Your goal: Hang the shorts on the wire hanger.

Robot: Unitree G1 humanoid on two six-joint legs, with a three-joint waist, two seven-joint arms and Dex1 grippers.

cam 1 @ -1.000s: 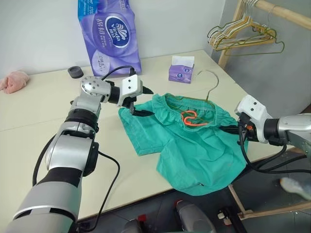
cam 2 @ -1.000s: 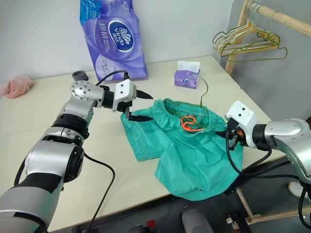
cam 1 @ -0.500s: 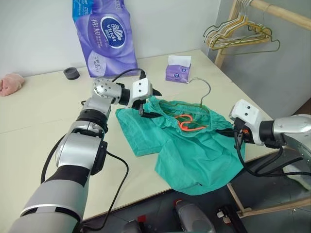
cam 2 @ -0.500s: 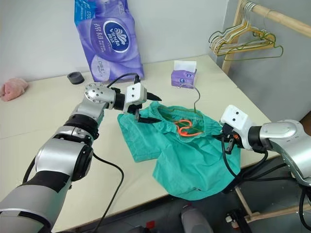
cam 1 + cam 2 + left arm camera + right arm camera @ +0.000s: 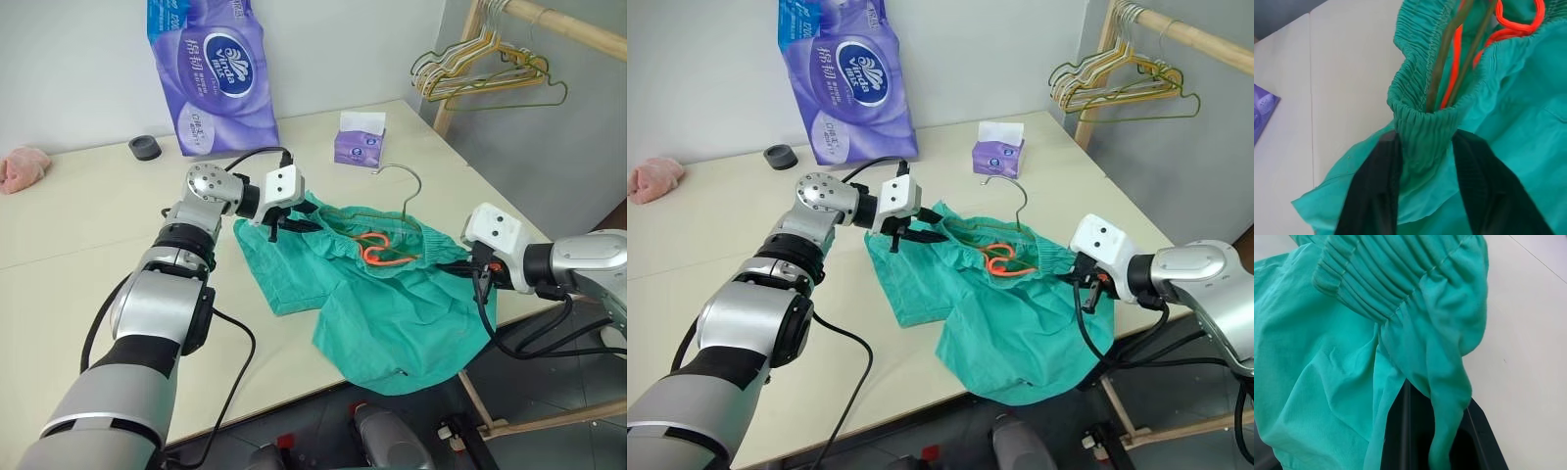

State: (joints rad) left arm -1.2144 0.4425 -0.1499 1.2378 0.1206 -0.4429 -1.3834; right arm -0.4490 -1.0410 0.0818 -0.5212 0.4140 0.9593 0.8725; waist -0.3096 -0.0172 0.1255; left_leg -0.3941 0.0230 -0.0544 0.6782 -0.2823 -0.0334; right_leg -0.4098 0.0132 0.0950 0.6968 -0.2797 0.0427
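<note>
Shorts lie mid-frame over the table edge, hanger inside the waistband. Left claw is closing on one waistband end, right claw pinches the other.

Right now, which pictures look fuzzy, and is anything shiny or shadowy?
Left wrist view: the two black fingers look soft and fuzzy up close, while the shorts waistband beyond them is sharper. Right wrist view: the nearest fold of cloth is a bit blurred, the gathers farther up crisp. Left eye view: even light, a soft shadow on the table under the left arm; the toilet paper pack shows slight shine.
</note>
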